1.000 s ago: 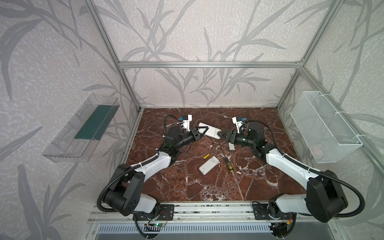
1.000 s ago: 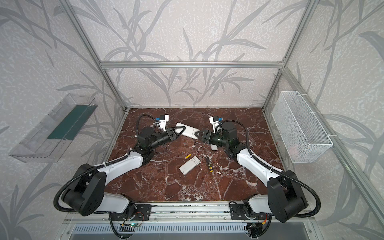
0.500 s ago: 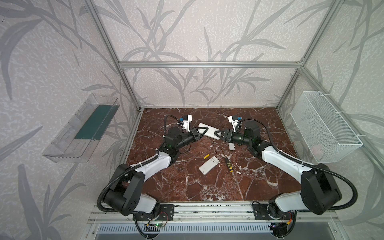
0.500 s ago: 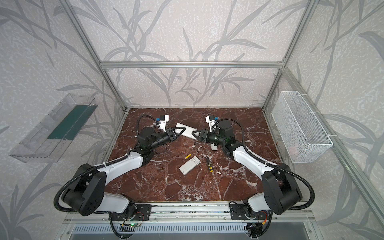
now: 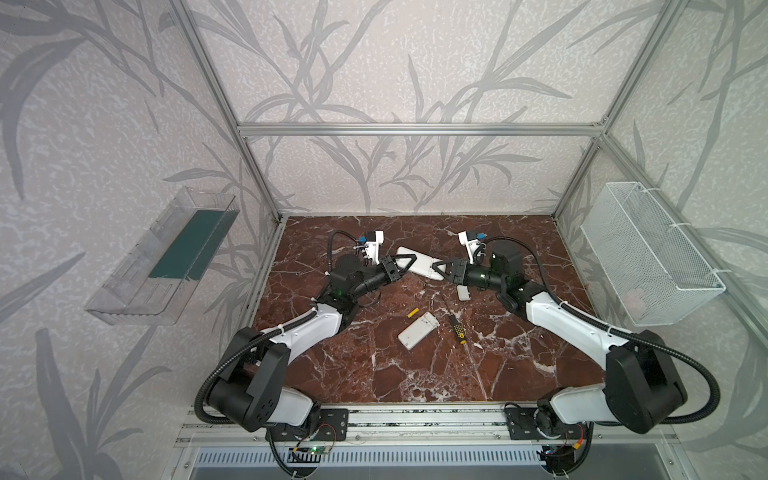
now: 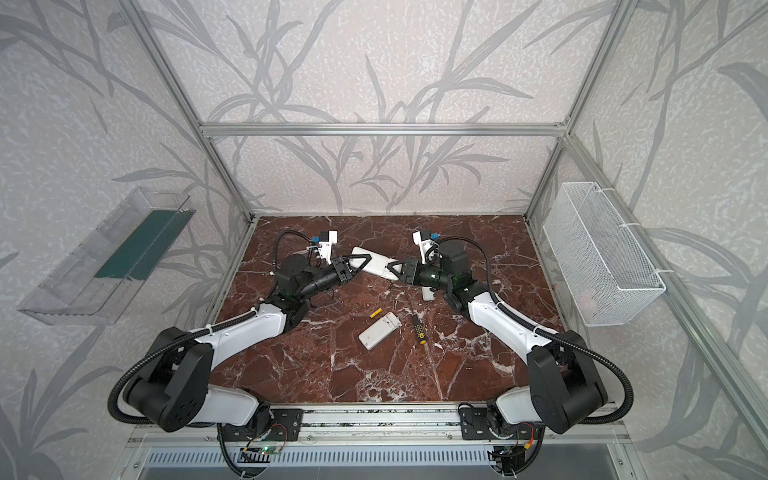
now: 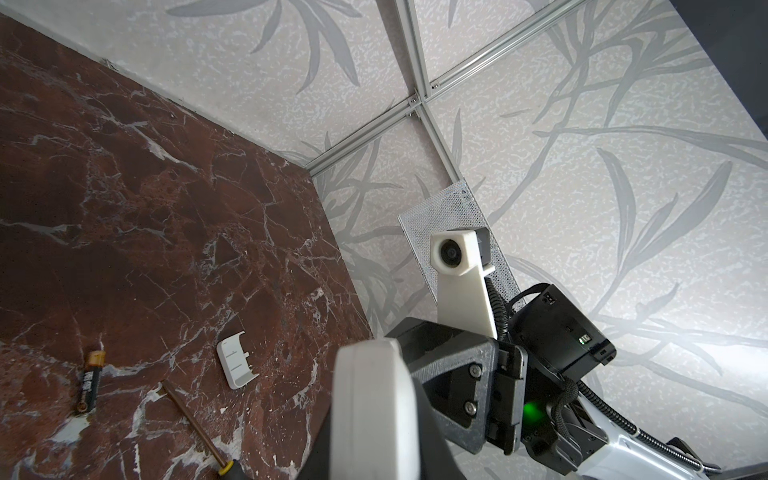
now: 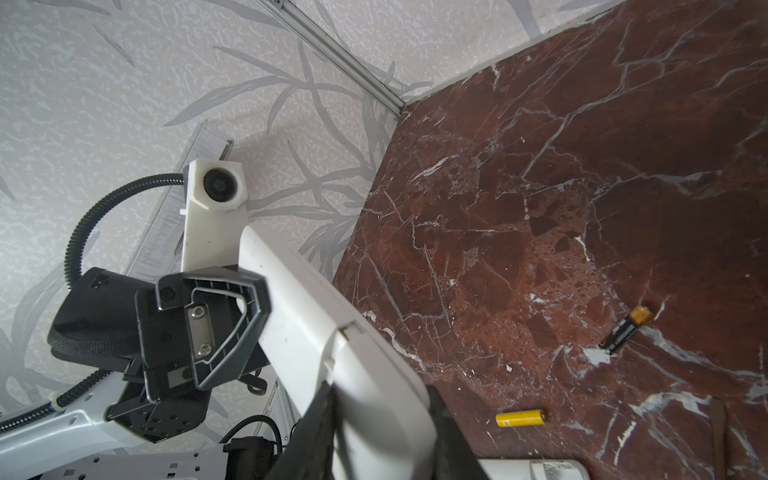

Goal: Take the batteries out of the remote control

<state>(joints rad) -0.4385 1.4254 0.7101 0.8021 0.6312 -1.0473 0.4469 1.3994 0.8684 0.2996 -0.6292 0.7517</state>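
While both claws clamp one white remote (image 5: 419, 266) clear of the marble floor (image 5: 374, 374), the step in hand reads as steadying this unit for opening. Judged approx. mid-task.

Item 1, L gripper (image 5: 404, 263): nearly closed, pinching the remote's upper-left end in both top views.

Item 2, R gripper (image 5: 441, 268): closed down on the opp. end. R wrist view shows its dark fingers (image 8: 316, 436) against both sides of the casing.

Item 3, white remote: slim, tilted, upper centre of both top views. Seam w/ small latch notch shows in R wrist view. Whether cells sit inside, can't tell.

Item 4, batteries, loose on the floor:
- (a) yellow battery (image 5: 412, 312): plain slim cyl., centre of a top view, just beside the upper corner of the second remote (image 5: 417, 330).
- (b) black battery (image 7: 90, 386): gold end, lower left of L wrist view, apart from (a).
- Both lie flat and look free to roll.

Item 5, misc.: white cover (image 5: 463, 292) just below the R gripper in a top view; screwdriver (image 5: 457, 330) right of the second remote.

Next move req. (judgement): one claw to anchor the casing while the other lets go & works the latch. Firm hold needed, since the smooth casing may slip or twist.
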